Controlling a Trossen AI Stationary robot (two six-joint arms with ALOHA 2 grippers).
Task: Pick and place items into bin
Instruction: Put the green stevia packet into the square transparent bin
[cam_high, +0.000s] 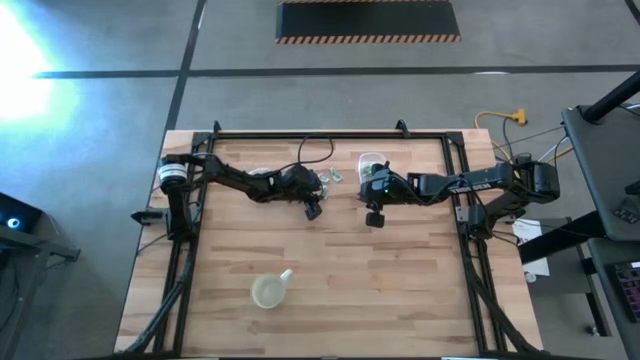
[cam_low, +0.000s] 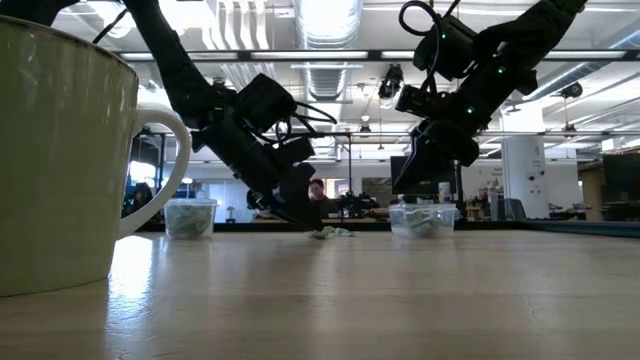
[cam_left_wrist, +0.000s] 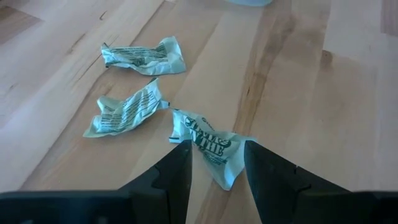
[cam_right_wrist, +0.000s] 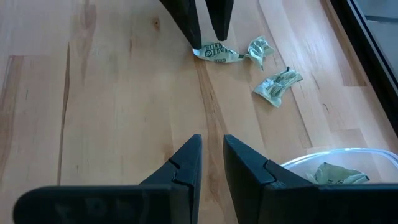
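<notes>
Three crumpled pale green wrappers (cam_left_wrist: 140, 87) lie flat, close together on the wood.

Support surface: light wooden plank table (cam_high: 330, 260), bordered by a dark metal frame (cam_high: 300, 134).

Lying directly on the wood: three small pale green wrapped items, crumpled, grouped near the table's middle toward the far edge. First item (cam_left_wrist: 144, 57) and second item (cam_left_wrist: 126, 112) lie close together; third item (cam_left_wrist: 210, 144) sits just beside them.

Two clear containers stand on the table: one (cam_low: 189, 217) left of the group in the low view, one (cam_low: 422, 219) right of it.

A yellowish cup (cam_high: 270, 290) with a handle stands well apart, near the front edge.
</notes>
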